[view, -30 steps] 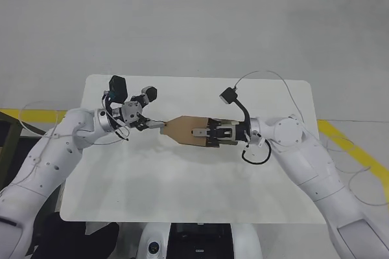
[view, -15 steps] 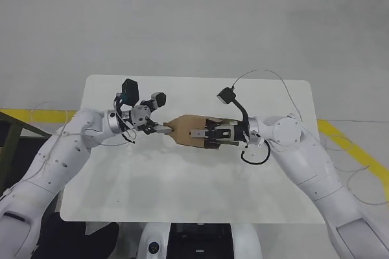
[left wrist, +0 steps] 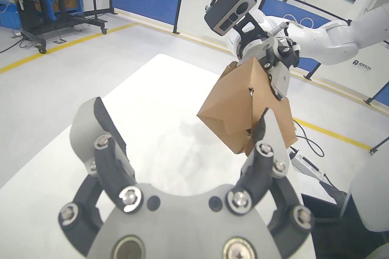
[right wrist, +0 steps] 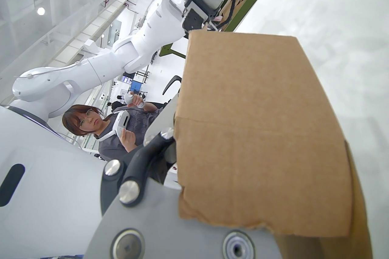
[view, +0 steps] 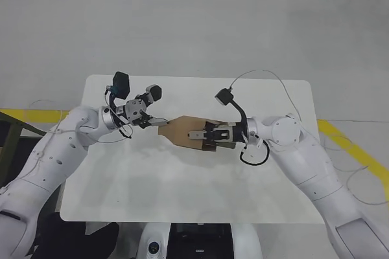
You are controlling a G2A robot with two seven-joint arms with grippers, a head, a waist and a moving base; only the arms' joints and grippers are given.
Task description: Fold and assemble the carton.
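In the top view, mid-frame, we see the carton (view: 181, 128) over the table (view: 181, 188), pinched by the right end effector (view: 206, 134). The left end effector (view: 154, 121) sits at its tapered end. In the left wrist view its fingers (left wrist: 270, 132) are spread, one touching the carton's corner. In the right wrist view the carton hides the right fingertips.
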